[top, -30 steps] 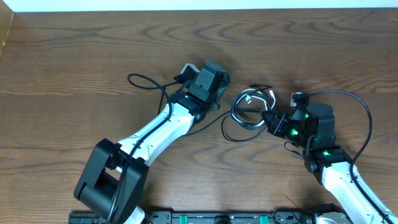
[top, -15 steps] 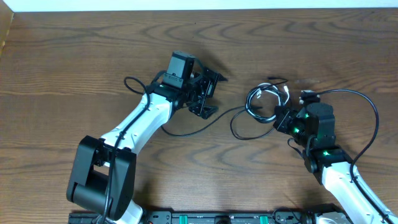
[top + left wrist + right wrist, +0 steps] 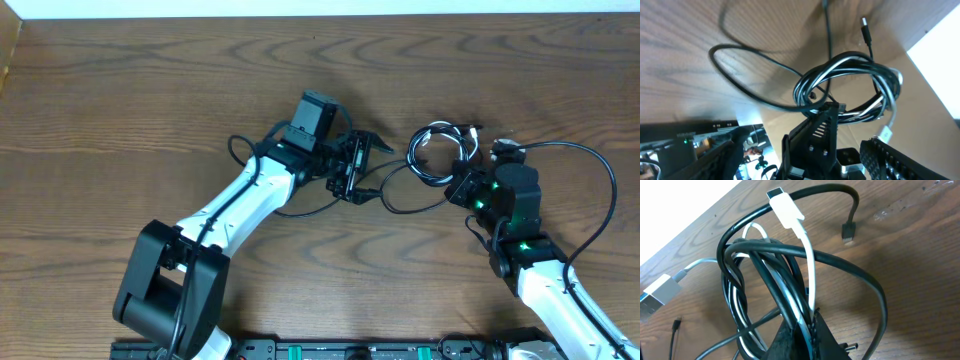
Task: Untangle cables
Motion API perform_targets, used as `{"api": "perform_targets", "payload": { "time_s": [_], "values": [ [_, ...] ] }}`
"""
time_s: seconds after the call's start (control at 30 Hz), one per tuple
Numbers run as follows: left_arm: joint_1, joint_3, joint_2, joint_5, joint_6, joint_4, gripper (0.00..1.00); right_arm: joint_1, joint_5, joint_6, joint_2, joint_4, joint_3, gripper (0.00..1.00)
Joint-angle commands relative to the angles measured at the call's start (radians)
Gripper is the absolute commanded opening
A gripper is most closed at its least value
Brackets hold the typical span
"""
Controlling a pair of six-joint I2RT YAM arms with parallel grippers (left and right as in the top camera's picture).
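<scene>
The cables [image 3: 437, 152] form a tangled coil of black and white cords right of the table's middle. My right gripper [image 3: 458, 183] is shut on the coil's lower edge; in the right wrist view its jaws [image 3: 802, 326] pinch black and white strands together. A white plug [image 3: 785, 207] and a black plug [image 3: 849, 230] stick out of the coil. One black cord [image 3: 300, 212] trails left under my left arm. My left gripper [image 3: 377, 172] stands open just left of the coil, nothing between its fingers [image 3: 895, 160]. The coil [image 3: 850, 82] hangs ahead of it.
The wooden table [image 3: 150, 90] ends at a pale strip along the far edge. The right arm's thick black wire [image 3: 603, 190] arcs out to the right. The arms' base rail [image 3: 350, 350] runs along the near edge.
My right gripper has carried the coil up and to the right. My left arm swung left, then came back right toward the coil, and a trailing black cord shifted with it.
</scene>
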Motion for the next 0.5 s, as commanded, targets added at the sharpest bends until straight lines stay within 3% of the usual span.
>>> {"api": "perform_targets", "payload": {
  "time_s": [0.0,0.17,0.37,0.47],
  "values": [
    [-0.041,0.009,-0.024,-0.080,-0.122,-0.002,0.81,0.014,0.029,-0.005,-0.005,0.010,0.004,0.01],
    [-0.098,0.009,-0.024,-0.227,-0.248,-0.002,0.80,0.043,0.029,-0.005,-0.005,0.012,0.004,0.01],
    [-0.117,0.009,-0.024,-0.411,-0.251,-0.002,0.65,0.050,0.029,-0.005,-0.005,0.011,0.004,0.01],
    [-0.117,0.009,-0.024,-0.475,-0.251,-0.002,0.64,0.050,0.029,-0.005,-0.005,0.011,0.004,0.01]
  ]
}}
